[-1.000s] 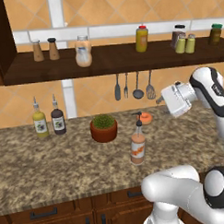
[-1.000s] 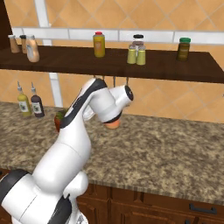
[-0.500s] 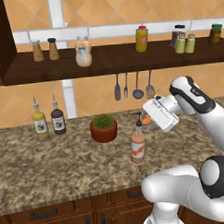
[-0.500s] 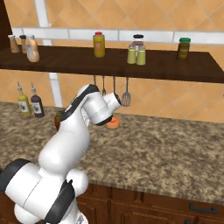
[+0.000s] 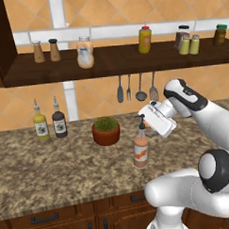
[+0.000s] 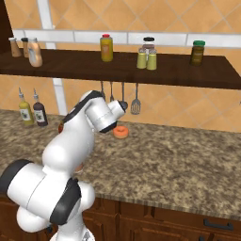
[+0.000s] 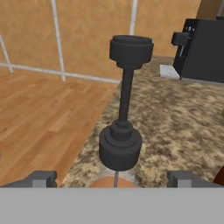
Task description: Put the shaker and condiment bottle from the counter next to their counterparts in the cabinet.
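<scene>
We see the condiment bottle (image 5: pixel 141 152), salmon-orange sauce inside, its white-and-orange label unreadable, standing on the counter (image 5: pixel 53 171) beside a potted plant (image 5: pixel 106 130). The gripper (image 7: pixel 113 178) hangs at its black spout (image 7: pixel 127 94), fingers spread wide apart, gripping nothing.

No legible text anywhere. The condiment bottle (image 5: pixel 140 152), centre of the left base view, carries a white-and-orange label, print apparently too small to read. Labels on the two small bottles (image 5: pixel 50 124) at left are likewise unreadable.
</scene>
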